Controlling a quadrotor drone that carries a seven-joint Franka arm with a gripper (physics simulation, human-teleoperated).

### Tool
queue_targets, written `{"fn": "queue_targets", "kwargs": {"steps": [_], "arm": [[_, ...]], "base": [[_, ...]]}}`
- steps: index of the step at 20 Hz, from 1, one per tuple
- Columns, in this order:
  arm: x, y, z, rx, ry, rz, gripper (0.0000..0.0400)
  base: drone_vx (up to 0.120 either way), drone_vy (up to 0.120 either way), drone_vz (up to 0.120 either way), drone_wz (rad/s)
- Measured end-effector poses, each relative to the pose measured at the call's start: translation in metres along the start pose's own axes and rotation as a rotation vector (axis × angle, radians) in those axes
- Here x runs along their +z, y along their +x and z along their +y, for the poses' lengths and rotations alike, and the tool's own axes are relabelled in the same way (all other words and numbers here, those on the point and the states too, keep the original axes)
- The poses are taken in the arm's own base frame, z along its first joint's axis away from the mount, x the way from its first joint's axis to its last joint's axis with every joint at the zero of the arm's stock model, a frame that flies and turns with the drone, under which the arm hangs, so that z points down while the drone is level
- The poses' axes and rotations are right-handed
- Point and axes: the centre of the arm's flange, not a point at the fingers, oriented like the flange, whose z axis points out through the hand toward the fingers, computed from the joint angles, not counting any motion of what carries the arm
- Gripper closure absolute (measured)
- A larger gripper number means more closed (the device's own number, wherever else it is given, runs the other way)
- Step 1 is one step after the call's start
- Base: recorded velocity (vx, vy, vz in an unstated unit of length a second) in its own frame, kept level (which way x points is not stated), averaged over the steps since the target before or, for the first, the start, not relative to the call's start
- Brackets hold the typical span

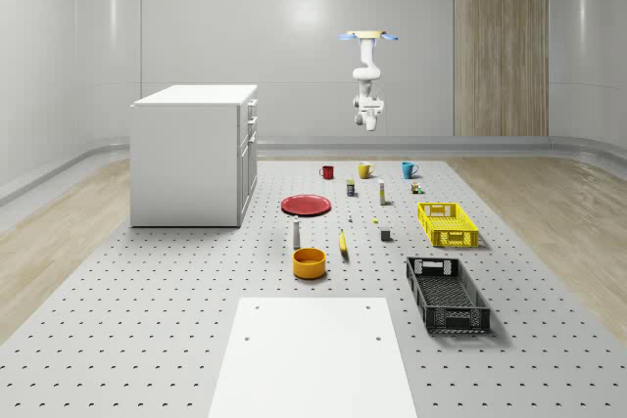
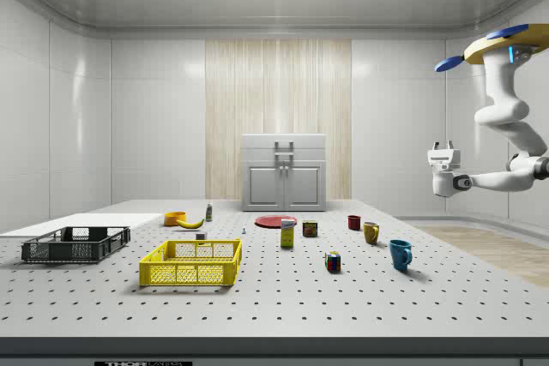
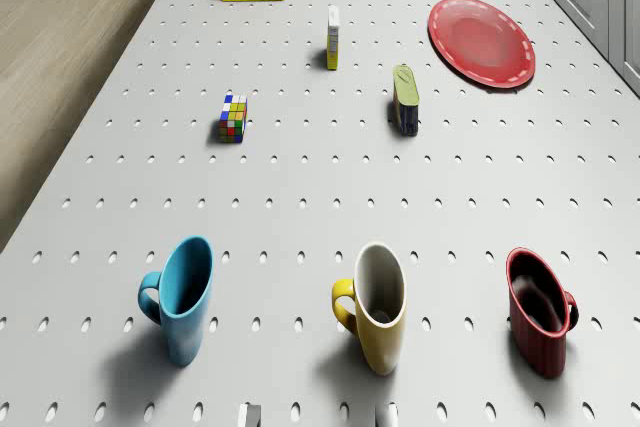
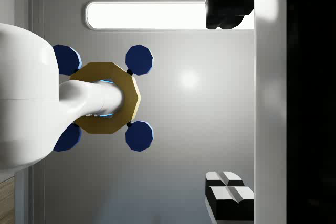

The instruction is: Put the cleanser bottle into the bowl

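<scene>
**Orange bowl and cleanser bottle sit far from the raised jaws**

Orange bowl (image 1: 309,262) and cleanser bottle (image 1: 296,234) stand close together on the perforated table (image 1: 147,340). The bottle is upright, just beyond the bowl in the whole-scene view and apart from it. A banana (image 1: 343,244) lies beside them towards that view's right, and a red plate (image 1: 307,205) lies further back.

The drone (image 1: 368,37) hovers high over the table's far end, near the row of red mug (image 3: 540,312), yellow mug (image 3: 377,305) and blue mug (image 3: 182,297). Its arm hangs down and bends so that the jaws point upward (the wrist view looks along them at the drone's underside and the ceiling light). The two fingers (image 4: 228,195) are spread wide with nothing between them. The bottle is well apart from the jaws, far below and much nearer the white panel (image 1: 313,359).

No brand on the bottle can be read. A strip of lettering on the table's front edge in the side view is too small to make out.
</scene>
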Motion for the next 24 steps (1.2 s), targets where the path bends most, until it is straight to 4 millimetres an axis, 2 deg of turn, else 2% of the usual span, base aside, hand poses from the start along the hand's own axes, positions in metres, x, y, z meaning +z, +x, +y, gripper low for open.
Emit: {"fn": "queue_targets", "kwargs": {"steps": [5,12,17,24], "arm": [[-0.037,-0.003,0.003,0.000,0.003,0.003,0.0000],[-0.075,-0.001,0.001,0.000,0.007,0.007,0.0000],[-0.087,0.000,0.000,0.000,0.009,0.009,0.0000],[-0.092,0.000,0.000,0.000,0.013,0.013,0.0000]], "base": [[0.008,-0.032,0.000,0.000],[0.120,-0.120,0.000,0.000],[0.120,-0.120,0.000,0.000],[0.120,-0.120,0.000,0.000]]}}
